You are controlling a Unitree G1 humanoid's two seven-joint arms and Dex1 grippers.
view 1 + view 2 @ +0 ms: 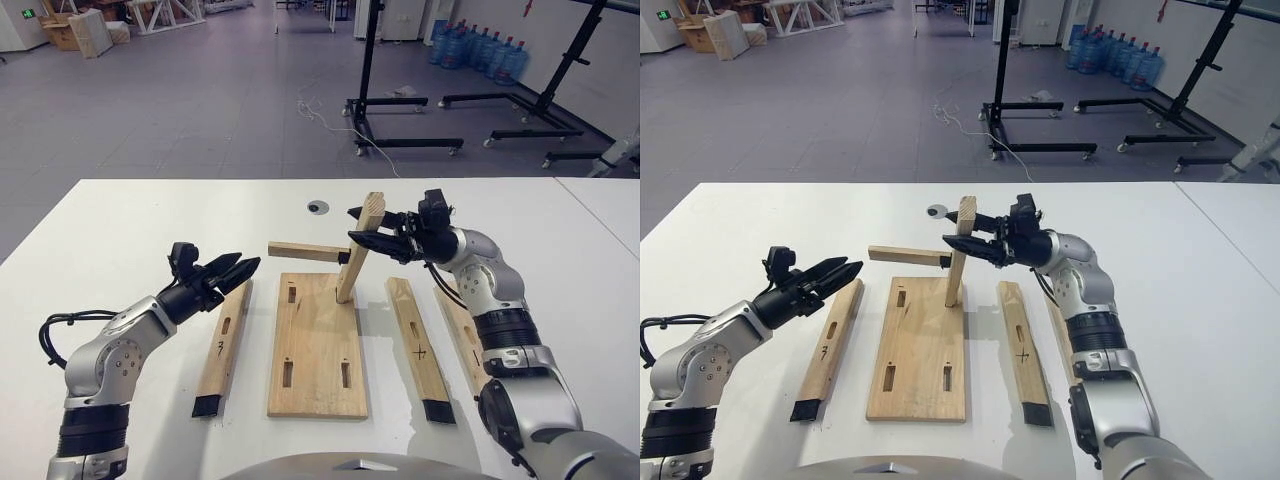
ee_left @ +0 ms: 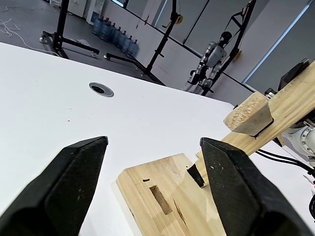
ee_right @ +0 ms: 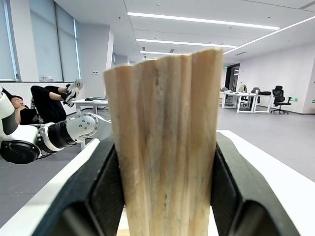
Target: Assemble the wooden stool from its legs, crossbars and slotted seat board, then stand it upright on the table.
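Four legs can be counted. One leg (image 1: pixel 352 268) stands on its end on the slotted seat board (image 1: pixel 315 365), near a far slot and leaning a little. The right gripper (image 1: pixel 358 226) is closed around its upper part, one finger on each side. I think it holds high so that it can steer the foot of the leg and keep the piece from falling. I cannot tell if the foot already sits inside the slot.

A crossbar (image 1: pixel 303 251) sticks out from this leg toward the robot's left, level above the board. It seems to be plugged into the side of the leg, so the two pieces are handled as one.

The seat board lies flat in the middle of the white table (image 1: pixel 140 215), probably with its underside up, so that the legs can go in from above.

The left gripper (image 1: pixel 248 263) is partly open and holds nothing. It hovers near the far end of a loose leg (image 1: pixel 225 345) that lies left of the board, and it points toward the crossbar. My guess is that it waits to help.

Two more legs lie right of the board, one marked with a cross (image 1: pixel 420 350) and another (image 1: pixel 462 335) partly under the right arm. Much of the assembly is not yet done.
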